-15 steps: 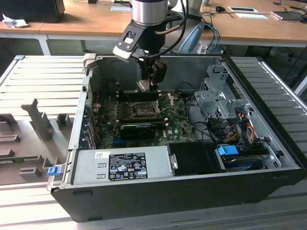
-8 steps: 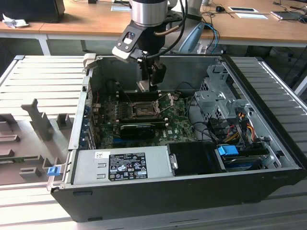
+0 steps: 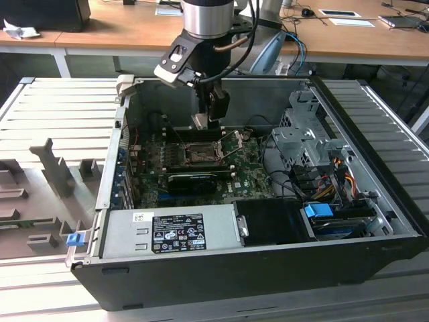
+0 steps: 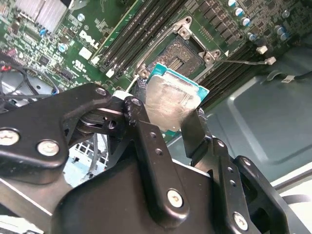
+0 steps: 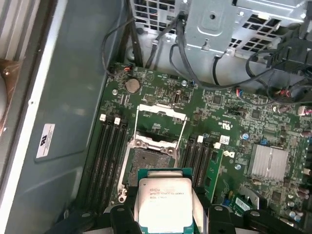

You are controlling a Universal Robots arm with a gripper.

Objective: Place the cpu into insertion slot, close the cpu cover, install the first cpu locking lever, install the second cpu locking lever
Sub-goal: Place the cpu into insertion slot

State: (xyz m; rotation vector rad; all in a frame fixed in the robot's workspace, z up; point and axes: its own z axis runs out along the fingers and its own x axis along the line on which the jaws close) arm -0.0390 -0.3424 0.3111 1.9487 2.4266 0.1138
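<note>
The task stands at its first step, and none of the four steps looks finished. The black metal fingers [image 4: 148, 141] are closed on the cpu [image 4: 170, 105], pinching it by two opposite edges so that its flat, silvery, faintly scuffed heat-spreader face is turned toward both wrist views, with a thin teal-green border showing around the metal. In the first wrist view the insertion slot [image 5: 148, 163] lies just beyond the fingertips, apart from the chip: a square black socket with a dark, finely textured pin field and a bright metal rim, bare of any chip. The cpu is therefore judged to be hanging over the socket and not yet seated. On the far side of the socket from the fingers, the cpu cover [image 5: 162, 111], a thin silvery frame with a large open window, is swung back on its hinge, so closing it is not yet done. In the exterior view, thin wire locking levers [image 3: 234, 143] seem to stand raised beside the socket below the fingers, so both appear unlatched. Long, narrow black memory slots [image 5: 105, 156] flank the socket on the glossy green motherboard [image 5: 243, 126], and a ribbed aluminium heat sink [image 5: 265, 163] sits well off to one side of the fingers.
</note>
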